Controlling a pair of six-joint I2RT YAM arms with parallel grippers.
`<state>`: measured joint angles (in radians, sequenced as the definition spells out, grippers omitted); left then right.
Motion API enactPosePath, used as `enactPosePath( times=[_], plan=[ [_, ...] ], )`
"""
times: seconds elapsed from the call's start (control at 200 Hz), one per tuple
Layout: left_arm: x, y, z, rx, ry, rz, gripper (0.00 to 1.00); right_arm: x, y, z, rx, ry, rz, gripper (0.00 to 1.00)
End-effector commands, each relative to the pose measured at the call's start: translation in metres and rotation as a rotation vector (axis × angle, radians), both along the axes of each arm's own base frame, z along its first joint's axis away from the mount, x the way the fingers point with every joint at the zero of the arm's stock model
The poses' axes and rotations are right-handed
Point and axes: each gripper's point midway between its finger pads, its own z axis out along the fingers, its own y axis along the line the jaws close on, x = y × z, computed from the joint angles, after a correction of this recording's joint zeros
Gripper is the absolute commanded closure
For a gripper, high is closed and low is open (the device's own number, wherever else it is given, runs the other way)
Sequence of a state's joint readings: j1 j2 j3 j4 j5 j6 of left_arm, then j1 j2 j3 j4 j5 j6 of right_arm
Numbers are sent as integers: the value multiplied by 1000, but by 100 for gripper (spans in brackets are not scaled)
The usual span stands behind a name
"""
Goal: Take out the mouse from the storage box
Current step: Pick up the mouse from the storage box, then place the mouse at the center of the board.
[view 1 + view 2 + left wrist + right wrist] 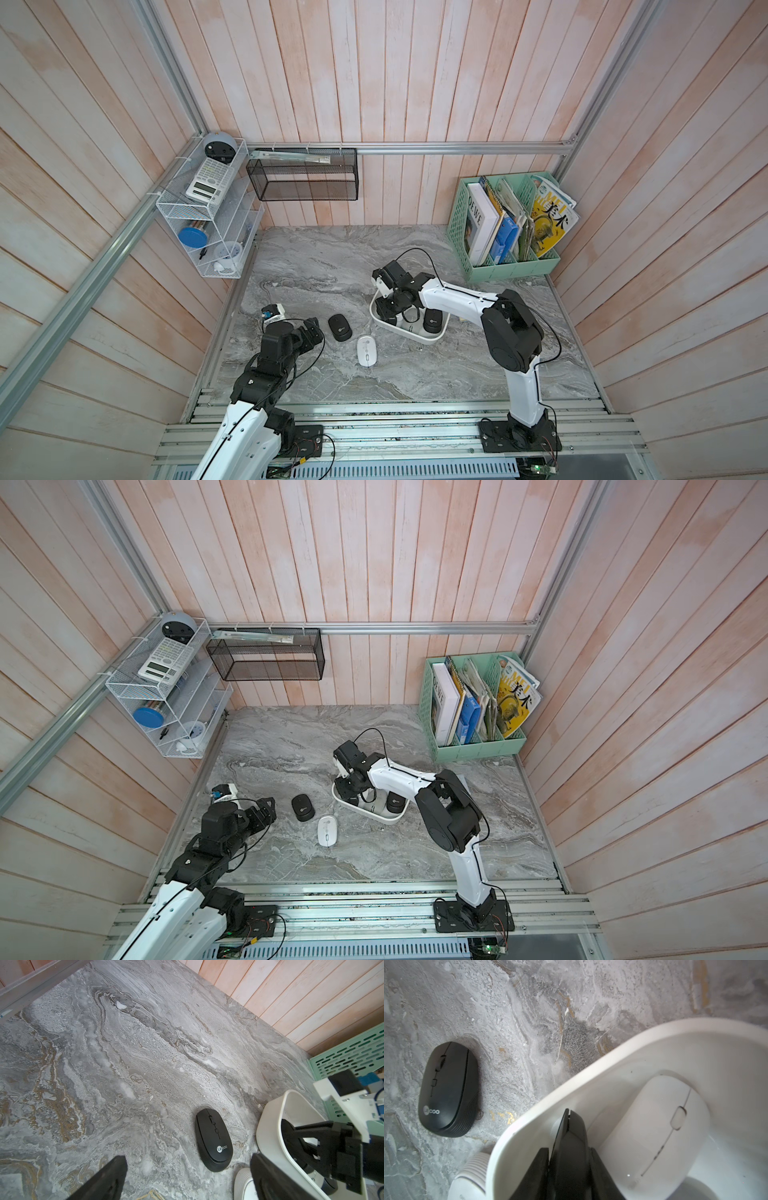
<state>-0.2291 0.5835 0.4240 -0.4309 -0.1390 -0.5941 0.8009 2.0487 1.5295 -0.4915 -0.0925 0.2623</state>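
The right pincer (388, 312) reaches down into the white storage box (399, 331), at the end that is nearer to the left arm. The box stands on the grey marble worktop (316, 257). In the right wrist view the fingers (538, 1167) of this pincer press from both sides on the gripped black mouse (569, 1142). This mouse stands tilted up on its edge, inside the box and close to its wall. I cannot tell whether it is lifted off the bottom.

Just beside it a white mouse (654, 1126) lies flat in the box. A second black mouse (432, 322) lies at the other end of the box.

Outside the box, two more lie on the worktop: a black Lecoo mouse (339, 327) and a loose white mouse (366, 351). They are apart from one another, and the white one is near the box corner.

The left pincer (313, 332) is spread wide and holds nothing. It is near the Lecoo mouse but does not touch it.

A mint-green file holder (511, 266) with books stands at the back of the worktop, on the right arm's side.
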Motion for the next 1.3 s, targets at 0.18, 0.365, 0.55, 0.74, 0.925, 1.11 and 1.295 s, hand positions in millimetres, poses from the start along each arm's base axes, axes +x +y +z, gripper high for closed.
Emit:
enactPosePath(
  times=[0.18, 0.365, 0.55, 0.74, 0.925, 1.11, 1.295],
  plan=[
    [1, 2, 2, 15, -4, 5, 1, 5, -8, 23, -3, -61, -46, 82],
    [1, 3, 2, 16, -5, 6, 1, 5, -12, 49, 24, -112, -58, 83],
    [1, 2, 2, 16, -6, 5, 1, -3, -16, 74, 67, -154, -62, 83],
    [1, 3, 2, 15, -5, 6, 1, -19, -21, 97, 101, -199, -69, 83],
    [1, 3, 1, 17, -5, 10, 1, -48, -24, 113, 147, -228, -67, 83],
    [2, 3, 1, 16, -8, 12, 1, -82, -32, 116, 177, -243, -67, 83],
    [2, 4, 0, 17, -7, 14, 1, -111, -39, 114, 211, -251, -66, 83]
  ],
)
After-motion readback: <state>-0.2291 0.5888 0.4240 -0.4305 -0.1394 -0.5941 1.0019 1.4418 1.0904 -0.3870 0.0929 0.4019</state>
